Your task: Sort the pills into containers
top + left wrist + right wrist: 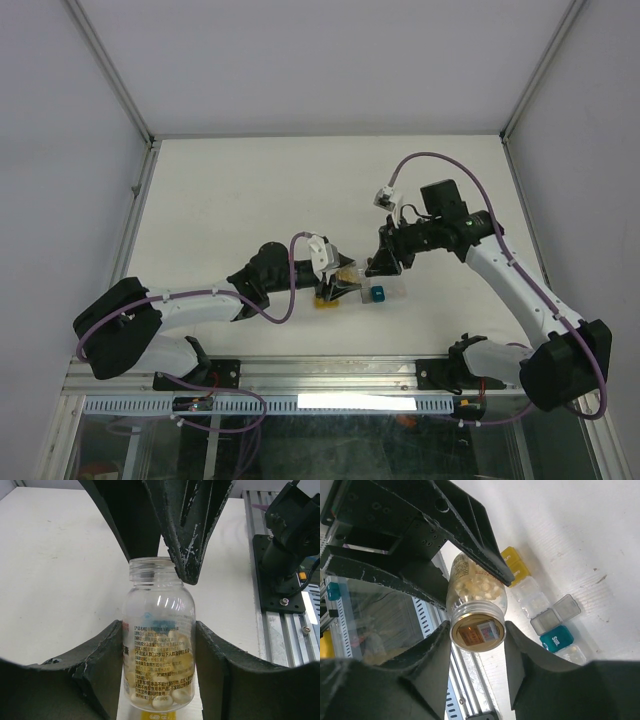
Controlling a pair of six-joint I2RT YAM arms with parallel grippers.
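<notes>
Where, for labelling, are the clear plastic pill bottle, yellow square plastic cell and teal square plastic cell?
clear plastic pill bottle (159, 645): left wrist view, printed label.
yellow square plastic cell (516, 566): right wrist view, lid.
teal square plastic cell (556, 639): right wrist view, lid.

A robotics laboratory test cell is shown. A plain white counter (250, 190) is boxed in on three sides by blank white panels (60, 150) held in aluminium frame posts (110, 75). Two robot arms, the left arm (190, 305) and the right arm (520, 285), are bolted to a slotted aluminium rail (330, 372) at the near edge. Purple cables (435, 155) are looped along them, and a toothed white cable duct (130, 403) is fitted just below the rail
</notes>
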